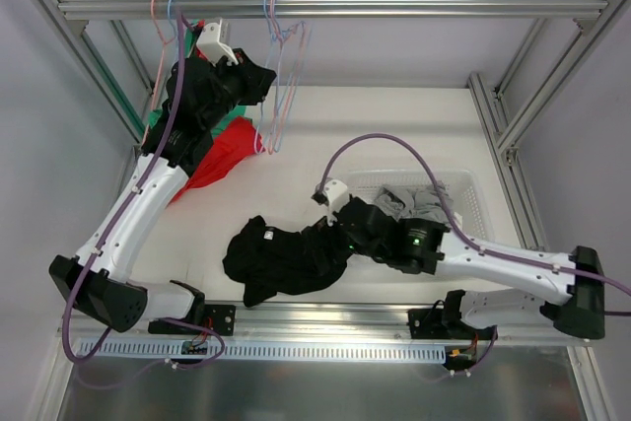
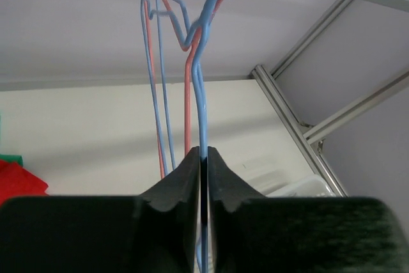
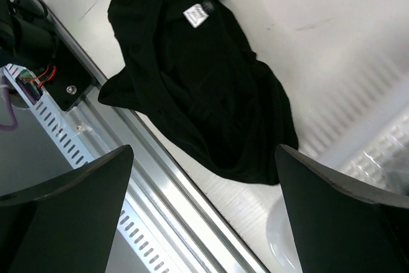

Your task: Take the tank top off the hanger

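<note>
1. Nearest the front edge of the table lies the black tank top, crumpled in a heap with its white label facing up. No hanger wire runs through it that I can see, so I judge it is already off.
2. My right gripper hangs just above that heap with its fingers spread wide and nothing between them, which suits a garment just let go onto the table.
3. Beside my right arm sits the white basket with grey cloth in it. It plays no part in this step.
4. Farther back on the left, a red garment lies under my left arm.
5. At the far end, my left gripper is pinched tight on the wire of the blue hanger. I judge this grip keeps the hanger from swinging. A pink hanger hangs just beside it.
6. Both hook over the rail at the back.
</note>
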Controlling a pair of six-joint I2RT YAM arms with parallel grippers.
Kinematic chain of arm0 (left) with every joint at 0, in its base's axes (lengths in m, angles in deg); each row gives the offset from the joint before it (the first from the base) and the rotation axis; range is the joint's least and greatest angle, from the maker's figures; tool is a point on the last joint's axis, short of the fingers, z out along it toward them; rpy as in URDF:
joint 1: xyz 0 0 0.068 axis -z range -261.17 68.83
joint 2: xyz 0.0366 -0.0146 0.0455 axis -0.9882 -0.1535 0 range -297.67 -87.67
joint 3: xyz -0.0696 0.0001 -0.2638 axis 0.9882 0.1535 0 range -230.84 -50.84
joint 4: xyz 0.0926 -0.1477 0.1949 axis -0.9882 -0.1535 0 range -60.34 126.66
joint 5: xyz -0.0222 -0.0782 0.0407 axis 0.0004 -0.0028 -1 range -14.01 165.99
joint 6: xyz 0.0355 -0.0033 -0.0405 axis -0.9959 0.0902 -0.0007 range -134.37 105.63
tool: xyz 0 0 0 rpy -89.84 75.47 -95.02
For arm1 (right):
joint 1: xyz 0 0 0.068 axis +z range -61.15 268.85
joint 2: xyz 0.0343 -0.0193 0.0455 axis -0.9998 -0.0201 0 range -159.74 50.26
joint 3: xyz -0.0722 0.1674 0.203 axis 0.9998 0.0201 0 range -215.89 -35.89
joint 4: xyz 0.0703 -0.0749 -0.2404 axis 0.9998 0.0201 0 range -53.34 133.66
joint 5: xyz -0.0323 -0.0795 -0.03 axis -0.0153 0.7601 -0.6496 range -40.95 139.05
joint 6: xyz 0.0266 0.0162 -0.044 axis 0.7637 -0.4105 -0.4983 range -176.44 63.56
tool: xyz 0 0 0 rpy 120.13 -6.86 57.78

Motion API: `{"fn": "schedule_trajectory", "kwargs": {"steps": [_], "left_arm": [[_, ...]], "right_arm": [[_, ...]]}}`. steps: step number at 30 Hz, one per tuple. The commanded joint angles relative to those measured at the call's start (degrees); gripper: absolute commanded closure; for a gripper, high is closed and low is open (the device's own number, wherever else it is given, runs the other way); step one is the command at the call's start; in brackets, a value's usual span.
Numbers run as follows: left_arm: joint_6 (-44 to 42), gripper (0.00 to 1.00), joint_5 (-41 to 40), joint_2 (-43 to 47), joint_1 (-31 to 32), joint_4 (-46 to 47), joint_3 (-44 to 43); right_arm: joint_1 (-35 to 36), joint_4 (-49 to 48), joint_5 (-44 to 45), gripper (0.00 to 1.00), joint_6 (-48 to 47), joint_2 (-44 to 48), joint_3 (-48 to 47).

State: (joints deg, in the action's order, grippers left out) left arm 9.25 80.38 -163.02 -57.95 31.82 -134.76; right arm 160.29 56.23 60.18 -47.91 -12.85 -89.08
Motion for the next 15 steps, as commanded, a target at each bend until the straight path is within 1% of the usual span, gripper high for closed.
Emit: {"fn": "schedule_trajectory", "kwargs": {"steps": [1,2,3,4,5,7,8,9,10,12,13,15], "left_arm": [[0.38,0.87,-3.92,3.27,0.51,3.26,2.44],[0.20,0.80,-5.33,3.89,0.51,3.26,4.01],[-0.76,0.78,-6.39,4.59,0.42,3.09,4.55],[-1.37,0.75,-7.71,5.73,0.42,3.00,4.99],[-1.90,0.60,-8.51,6.35,0.42,2.47,5.78],[-3.48,0.43,-10.44,9.15,0.33,0.63,6.48],[-3.92,0.36,-13.23,10.30,0.42,-0.33,7.36],[-5.06,0.02,-14.56,11.70,0.42,-1.21,8.06],[-5.59,0.01,-16.06,14.94,0.42,-3.14,8.68],[-6.47,0.01,-20.89,18.47,0.33,-5.78,10.52],[-6.56,0.01,-22.73,22.49,0.42,-8.23,11.40],[-6.65,0.01,-27.13,27.25,0.42,-10.18,14.91]], "right_arm": [[0.02,-2.35,-5.06,0.00,-3.26,-7.01,-6.39],[0.19,-2.35,-5.42,0.00,-3.70,-8.94,-7.53],[0.19,-2.26,-5.77,0.00,-4.83,-10.79,-9.81],[0.45,-2.35,-5.86,0.00,-5.45,-14.72,-10.87],[0.46,-2.35,-5.78,0.01,-5.89,-16.50,-11.93],[0.46,-2.35,-6.56,0.01,-6.51,-21.93,-15.00],[0.54,-2.26,-6.65,0.00,-6.77,-23.79,-16.06],[0.63,-2.35,-6.65,0.01,-6.95,-25.55,-17.11],[0.80,-2.35,-5.61,0.01,-7.74,-27.31,-19.04],[0.98,-2.43,-4.20,0.00,-8.09,-32.06,-20.54],[0.98,-2.78,-3.58,0.00,-8.01,-33.47,-21.60],[1.07,-3.22,-3.84,0.01,-9.85,-37.77,-22.39]]}}
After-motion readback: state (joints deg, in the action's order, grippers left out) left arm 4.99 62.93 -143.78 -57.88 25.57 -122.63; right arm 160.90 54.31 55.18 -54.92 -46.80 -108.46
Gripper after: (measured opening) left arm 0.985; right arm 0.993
